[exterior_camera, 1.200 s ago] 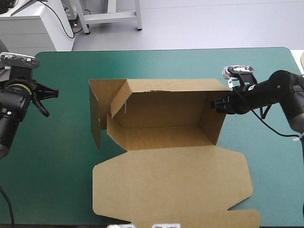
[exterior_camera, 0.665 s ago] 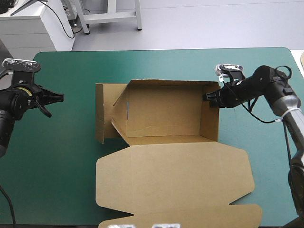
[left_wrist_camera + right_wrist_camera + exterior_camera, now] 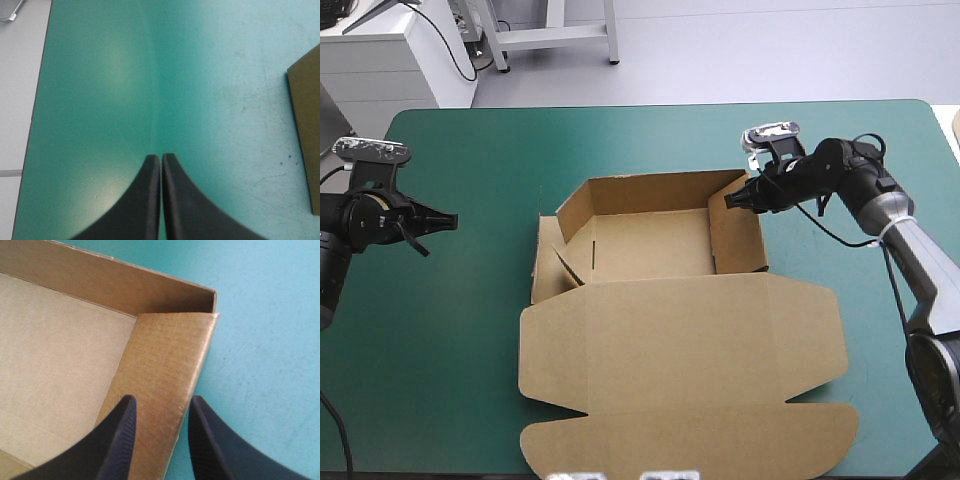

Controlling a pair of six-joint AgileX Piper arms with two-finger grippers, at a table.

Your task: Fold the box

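Teal-green cover (image 3: 450,330) carries the brown box (image 3: 650,245) mid-table, walls raised, lid (image 3: 680,330) flat toward the near edge. Right gripper (image 3: 161,405), fingers parted, straddles its right wall (image 3: 165,355) at the far corner; left gripper (image 3: 161,159), clenched empty, hangs well off leftward.

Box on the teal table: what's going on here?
The robot is partway through folding the box. It stands as an open tray with the lid lying flat toward the near edge. The right gripper is at the tray's right wall, jaws apart on either side of its top edge. The left gripper, jaws shut, hovers over the teal-green cover left of the box, touching nothing. The left-side flaps look loose, not tucked.
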